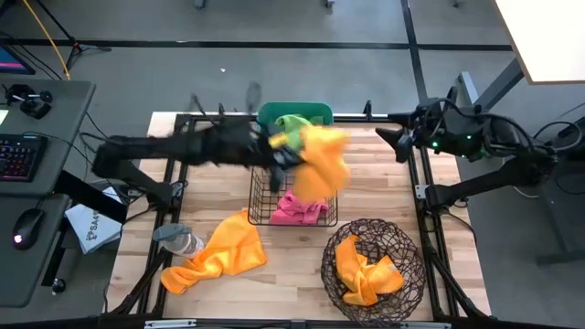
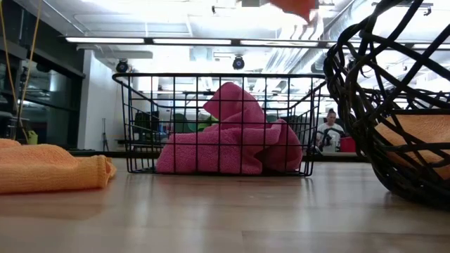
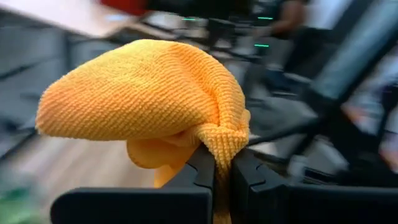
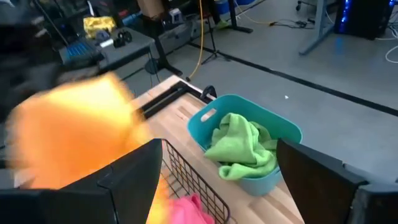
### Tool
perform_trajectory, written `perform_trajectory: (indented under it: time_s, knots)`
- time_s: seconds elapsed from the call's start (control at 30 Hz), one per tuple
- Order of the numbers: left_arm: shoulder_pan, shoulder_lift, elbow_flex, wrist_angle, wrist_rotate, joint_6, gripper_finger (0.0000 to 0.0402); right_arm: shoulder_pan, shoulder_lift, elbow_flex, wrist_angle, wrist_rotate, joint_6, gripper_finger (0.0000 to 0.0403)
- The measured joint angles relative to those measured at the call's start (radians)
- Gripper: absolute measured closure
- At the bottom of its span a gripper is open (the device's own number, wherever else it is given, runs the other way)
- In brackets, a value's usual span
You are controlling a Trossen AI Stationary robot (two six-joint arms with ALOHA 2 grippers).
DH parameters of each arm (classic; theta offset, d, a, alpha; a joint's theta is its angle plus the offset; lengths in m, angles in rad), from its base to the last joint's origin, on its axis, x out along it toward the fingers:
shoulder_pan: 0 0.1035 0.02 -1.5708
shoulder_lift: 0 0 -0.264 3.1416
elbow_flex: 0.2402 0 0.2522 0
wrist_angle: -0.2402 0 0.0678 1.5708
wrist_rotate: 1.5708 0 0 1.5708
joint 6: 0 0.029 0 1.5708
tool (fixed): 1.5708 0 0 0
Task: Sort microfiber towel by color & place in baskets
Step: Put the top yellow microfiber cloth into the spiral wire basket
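Your left gripper (image 3: 222,168) is clamped on a bunched fold of an orange towel (image 1: 322,161), and the high view puts that towel in the air over the far right corner of the black basket (image 1: 259,196), just beside the teal tub (image 1: 292,111). Neither bin below it matches: the black basket holds a pink towel (image 1: 302,209), the tub a green towel (image 4: 239,146). The round basket (image 1: 370,239) already carries orange cloth and lies toward the near edge and to the right of the gripper, past the black basket, so your carry needs to run diagonally that way before release. The cloth hangs from one pinch point and looks blurred, so judge it likely to swing; the near rim of the black basket is the snag risk. The right gripper (image 4: 217,180) waits with fingers spread at the far right table edge; it is the nearer arm to the round basket but holds nothing. A second orange towel (image 1: 218,250) lies flat near the left front corner, well apart from both grippers.
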Motion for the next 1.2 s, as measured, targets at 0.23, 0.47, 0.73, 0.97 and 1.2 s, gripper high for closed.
perform_trajectory:
  time_s: [0.23,0.47,0.73,0.97,1.2]
  knots:
    - [-0.141,0.219,0.0,0.351,0.1,-0.09,0.0401,0.0,0.004,0.0,-0.019,0.0,-0.069,0.0092]
    - [-0.23,0.421,0.0,0.671,0.097,-0.155,0.0401,0.0,-0.001,0.0,-0.019,0.0,-0.113,0.0092]
    - [-0.268,0.594,0.001,0.837,0.077,-0.29,0.0388,0.0,0.003,0.0,-0.019,0.0,-0.096,0.0092]
    - [-0.263,0.644,0.0,0.809,0.06,-0.281,0.0334,0.0,0.004,0.0,-0.019,0.01,-0.046,0.0092]
    - [-0.259,0.642,0.032,0.695,0.178,-0.153,0.0232,0.0,0.023,0.0,-0.019,0.01,0.03,0.0092]
